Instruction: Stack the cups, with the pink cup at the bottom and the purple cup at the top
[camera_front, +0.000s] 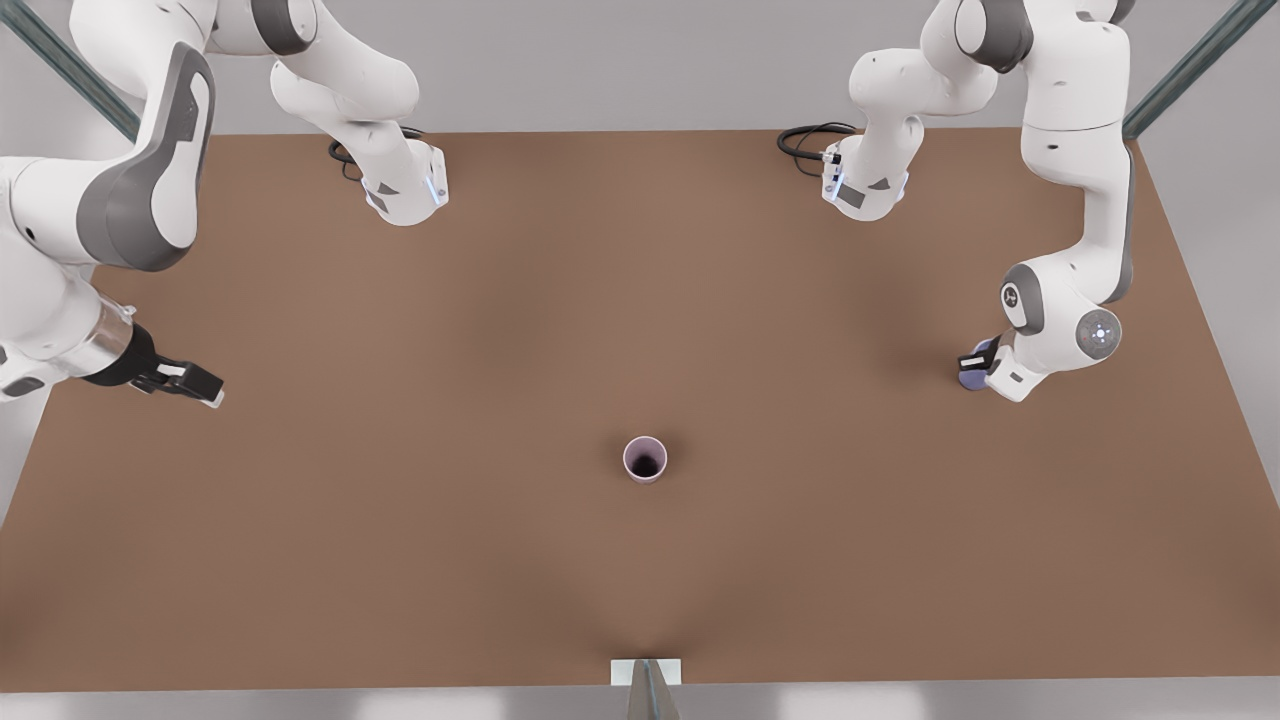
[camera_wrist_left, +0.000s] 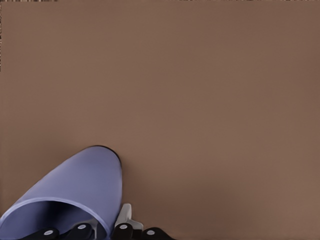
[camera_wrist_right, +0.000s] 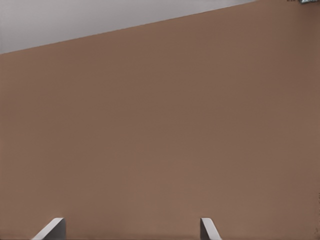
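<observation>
The left claw (camera_front: 978, 366) sits low at the front view's right edge of the bench (camera_front: 640, 560), and it is at the purple cup (camera_front: 972, 378): in the left wrist view the black fingers (camera_wrist_left: 80, 231) straddle the cup's pale rim, one inside the mouth and one (camera_wrist_left: 122, 230) outside the wall, so the claw reads as pinching the purple cup (camera_wrist_left: 75, 195) by its lip, though whether the cup has left the bench cannot be told. The cup looks light, thin-walled and stiff, with a smooth tapered side that could slip under a side squeeze; a rim pinch like this one is the sounder hold, provided the pressure is gentle enough not to tip it. The right claw (camera_front: 188, 380) waits at the front view's left, well apart from both cups, its pale fingertips (camera_wrist_right: 50, 229) spread wide over bare brown surface. The pink cup (camera_front: 645, 459) stands upright and alone near the middle of the bench, mouth up, well apart from the purple one. By my judgement the stacking is not yet done: the purple cup has to be carried across, kept upright, and lowered base first into the pink cup's mouth, and since the pink cup is as light, a glancing touch on its rim could knock it over.
</observation>
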